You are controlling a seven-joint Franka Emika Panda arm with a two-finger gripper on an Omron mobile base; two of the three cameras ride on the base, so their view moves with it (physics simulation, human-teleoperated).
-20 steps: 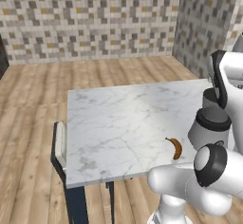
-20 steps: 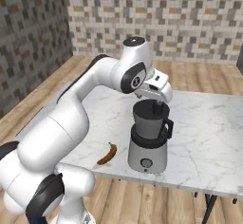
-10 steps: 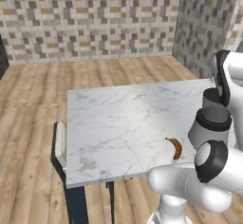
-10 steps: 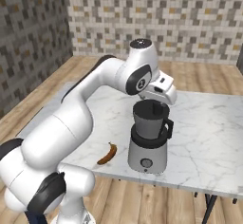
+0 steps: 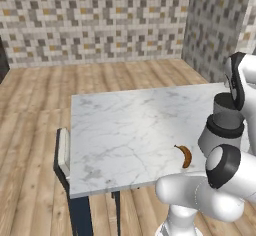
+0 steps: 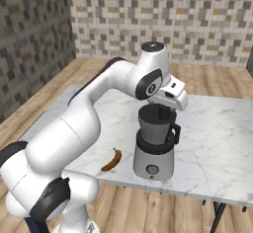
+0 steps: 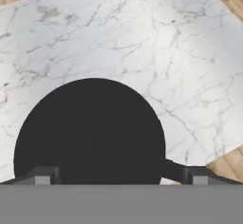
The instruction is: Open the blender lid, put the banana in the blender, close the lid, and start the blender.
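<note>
The blender (image 6: 154, 145) stands upright near the front edge of the white marble table (image 5: 125, 125), its grey metallic base carrying a small knob that faces the front edge, a black collar above that, and the dark tapered jar widening upward with its handle on the right side in the right base view. In the hand view the blender lid (image 7: 90, 133) appears as a flat black disc seen straight from above, sitting level on the jar, with marble showing all around it. The gripper (image 6: 165, 112) hangs directly over the jar's top in the right base view, pointing down; its two dark fingertips (image 7: 45, 175) stand far apart at the bottom of the hand view, one at either side of the disc, so the pincer is spread wide and has hold of nothing. The banana (image 6: 111, 160) lies flat on the marble just left of the blender base in the right base view, apart from it and close to the table's front edge; its long axis runs diagonally, one dark tip toward the blender and back, the other toward the front edge, the curve bowing toward the blender. In the left base view the banana (image 5: 184, 156) lies beside the grey base, near the table's edge
</note>
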